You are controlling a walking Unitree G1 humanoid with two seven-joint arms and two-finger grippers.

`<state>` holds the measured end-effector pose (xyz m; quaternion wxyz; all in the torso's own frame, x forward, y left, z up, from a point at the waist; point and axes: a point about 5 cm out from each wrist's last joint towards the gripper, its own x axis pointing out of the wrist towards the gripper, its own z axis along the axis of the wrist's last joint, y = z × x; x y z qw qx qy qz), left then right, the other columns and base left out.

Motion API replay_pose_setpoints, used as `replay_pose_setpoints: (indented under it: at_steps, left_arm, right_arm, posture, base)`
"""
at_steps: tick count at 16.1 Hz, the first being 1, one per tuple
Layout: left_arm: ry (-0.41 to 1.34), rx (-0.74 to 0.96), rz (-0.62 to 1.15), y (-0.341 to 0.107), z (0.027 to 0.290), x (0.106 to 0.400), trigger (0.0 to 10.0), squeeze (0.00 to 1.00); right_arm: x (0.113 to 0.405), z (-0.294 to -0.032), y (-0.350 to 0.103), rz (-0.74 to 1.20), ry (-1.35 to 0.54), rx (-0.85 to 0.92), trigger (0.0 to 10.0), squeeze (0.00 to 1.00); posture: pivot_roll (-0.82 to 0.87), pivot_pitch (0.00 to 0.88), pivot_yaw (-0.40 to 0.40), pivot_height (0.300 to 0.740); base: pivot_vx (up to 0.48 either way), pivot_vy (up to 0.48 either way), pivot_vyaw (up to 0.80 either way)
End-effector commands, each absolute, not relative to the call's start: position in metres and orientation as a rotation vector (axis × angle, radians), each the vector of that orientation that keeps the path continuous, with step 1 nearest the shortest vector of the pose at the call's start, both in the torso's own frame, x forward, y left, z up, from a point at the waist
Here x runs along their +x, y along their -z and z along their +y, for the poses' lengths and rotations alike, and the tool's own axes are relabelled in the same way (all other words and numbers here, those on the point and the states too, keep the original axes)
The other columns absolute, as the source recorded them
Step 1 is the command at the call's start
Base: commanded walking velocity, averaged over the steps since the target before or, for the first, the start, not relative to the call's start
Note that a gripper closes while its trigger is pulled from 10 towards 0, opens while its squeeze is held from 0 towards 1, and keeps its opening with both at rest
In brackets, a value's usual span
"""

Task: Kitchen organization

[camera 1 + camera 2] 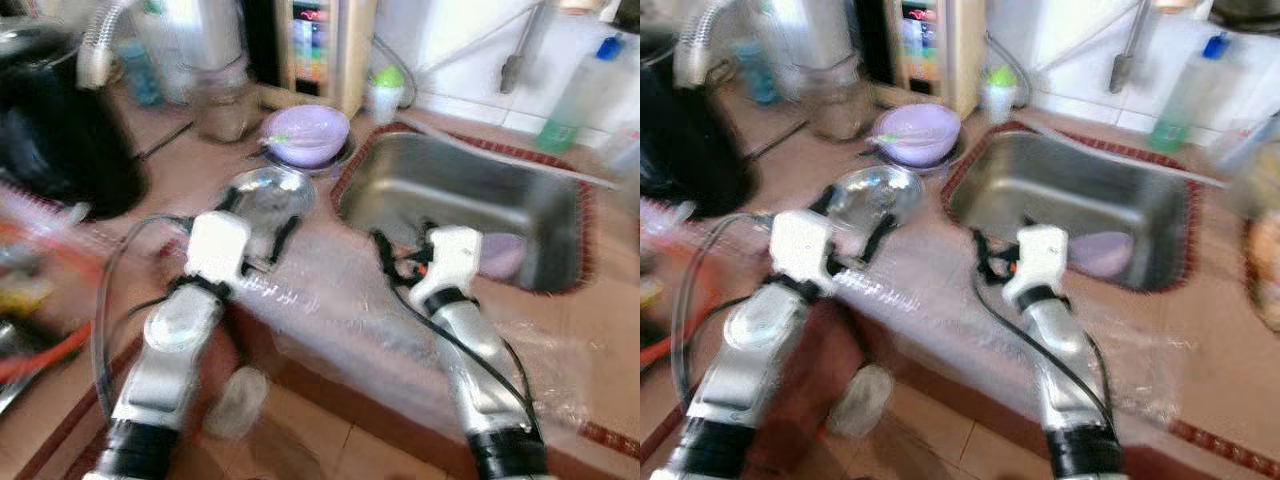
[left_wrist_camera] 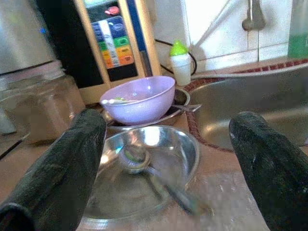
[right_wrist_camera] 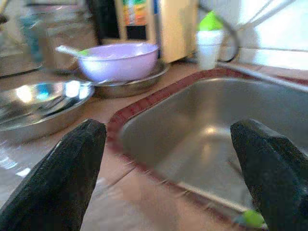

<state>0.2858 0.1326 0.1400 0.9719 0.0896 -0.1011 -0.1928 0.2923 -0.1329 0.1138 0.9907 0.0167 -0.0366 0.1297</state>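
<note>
Left end effector released over steel bowl (spoon inside); right end effector released, sink at 12 o'clock.

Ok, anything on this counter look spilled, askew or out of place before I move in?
Nothing spilled or broken that I can make out. A spoon lies loose in the steel bowl, and a purple dish sits in the sink. Both grippers, left and right, are open and empty.
</note>
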Motion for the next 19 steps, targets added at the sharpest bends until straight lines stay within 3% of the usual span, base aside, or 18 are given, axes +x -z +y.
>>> replay_pose_setpoints:
  at_steps: [1, 10, 19]
  left_arm:
    - [0.426, 0.181, -0.229, -0.146, 0.123, 0.285, 10.0, 0.0]
    - [0.421, 0.141, -0.193, -0.132, 0.117, 0.262, 10.0, 0.0]
    - [0.376, 0.216, -0.175, -0.13, 0.12, 0.259, 10.0, 0.0]
  right_arm:
    - [0.292, -0.142, -0.115, -0.072, -0.236, 0.025, 10.0, 0.0]
    - [0.291, -0.144, -0.112, -0.059, -0.235, 0.019, 10.0, 0.0]
    - [0.293, -0.142, -0.113, -0.058, -0.238, 0.018, 10.0, 0.0]
  posture:
    - [0.0, 0.0, 0.047, 0.74]
    - [0.0, 0.0, 0.042, 0.74]
    - [0.0, 0.0, 0.04, 0.74]
  base:
    - [0.428, 0.0, 0.0]
    - [0.045, 0.0, 0.0]
    - [0.0, 0.0, 0.0]
